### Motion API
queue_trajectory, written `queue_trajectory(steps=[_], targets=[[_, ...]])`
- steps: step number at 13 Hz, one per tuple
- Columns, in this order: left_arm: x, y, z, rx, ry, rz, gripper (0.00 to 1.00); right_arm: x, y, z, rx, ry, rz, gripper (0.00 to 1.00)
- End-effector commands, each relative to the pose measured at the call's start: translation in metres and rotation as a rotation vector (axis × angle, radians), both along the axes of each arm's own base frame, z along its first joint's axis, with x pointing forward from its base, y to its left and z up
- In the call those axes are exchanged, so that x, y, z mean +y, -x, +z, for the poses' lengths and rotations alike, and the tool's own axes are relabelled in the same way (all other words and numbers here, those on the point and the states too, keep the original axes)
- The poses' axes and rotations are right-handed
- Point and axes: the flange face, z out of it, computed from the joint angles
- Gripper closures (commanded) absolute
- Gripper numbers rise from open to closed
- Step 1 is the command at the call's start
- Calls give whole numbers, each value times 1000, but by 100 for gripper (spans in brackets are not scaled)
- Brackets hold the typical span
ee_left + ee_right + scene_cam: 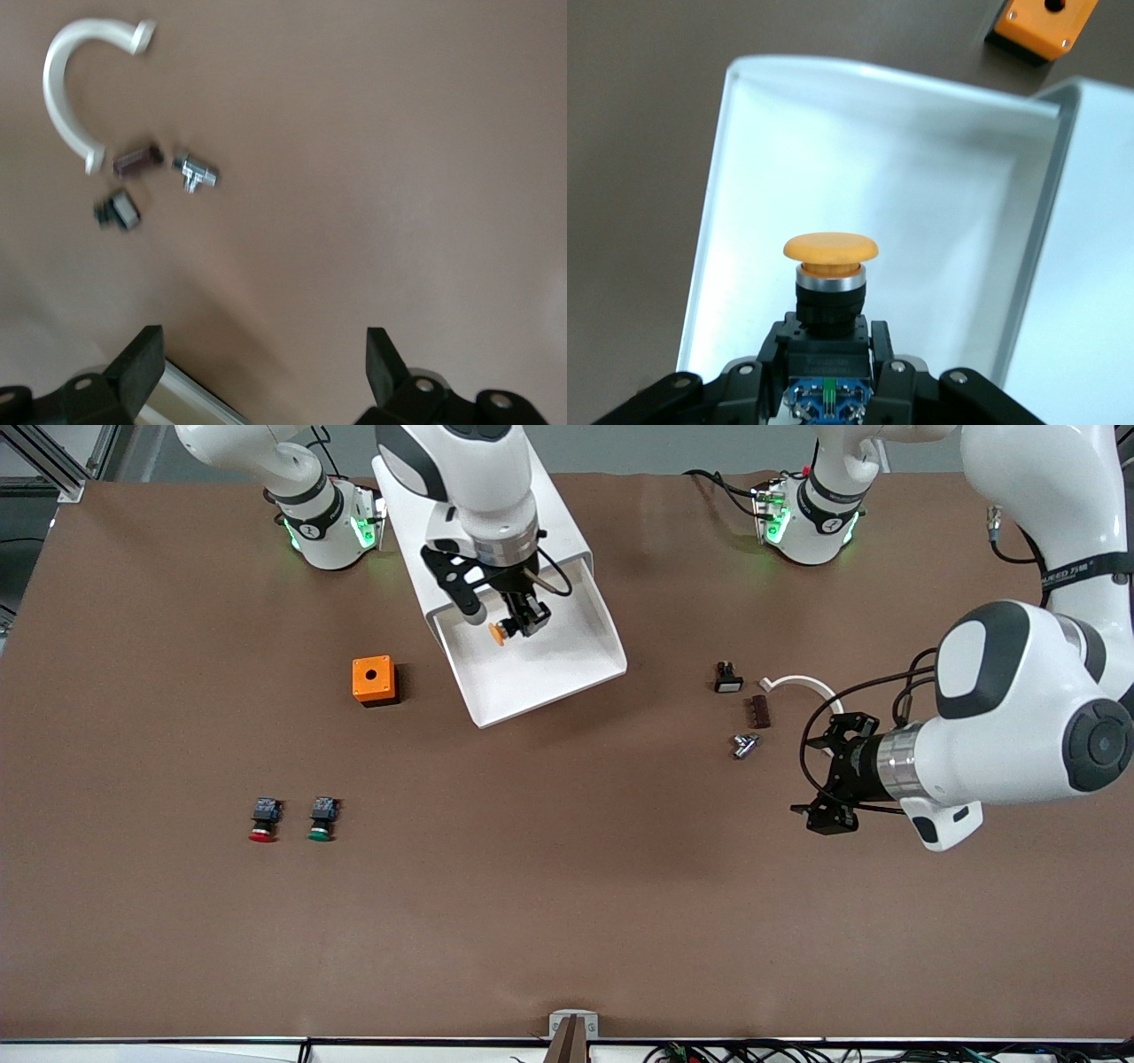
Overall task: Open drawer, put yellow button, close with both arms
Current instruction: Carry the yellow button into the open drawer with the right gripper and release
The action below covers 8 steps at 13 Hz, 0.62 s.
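The top drawer (567, 677) of the white cabinet (567, 522) is pulled out, its white tray open toward the front camera. My right gripper (521, 622) is over the open tray, shut on the yellow button (499, 634). In the right wrist view the yellow cap (830, 248) and black-and-blue body (830, 363) sit between the fingers, above the tray floor (921, 204). My left gripper (822, 815) is open and empty, held high over bare table toward the left arm's end; its two fingers (142, 363) stand wide apart.
An orange box with a hole (373, 680) stands beside the drawer. A red-capped button (263, 820) and a green-capped button (322, 819) lie nearer the front camera. A small black switch (727, 678), brown block (757, 712), metal fitting (744, 745) and white curved piece (802, 685) lie by the left gripper.
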Motion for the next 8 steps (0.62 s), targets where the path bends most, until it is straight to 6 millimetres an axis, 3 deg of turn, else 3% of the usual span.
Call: queue_trajectory(steps=[1,4,5,6,7,8], targets=[[-6,15,7,-37,-10,-271,0,13,-3,-19,-8,-2,-62,100],[-23,25,20,-87,7,-468,0,23,-3,-33,6,4,-69,100],[-31,30,20,-93,-10,-515,0,24,-3,-35,8,4,-68,89],[-42,34,22,-103,-32,-570,0,24,-4,-37,9,7,-68,15],[-52,39,21,-107,-48,-621,0,24,-4,-37,6,8,-63,0],[-59,42,17,-111,-54,-665,0,25,-5,-32,0,2,-60,0]])
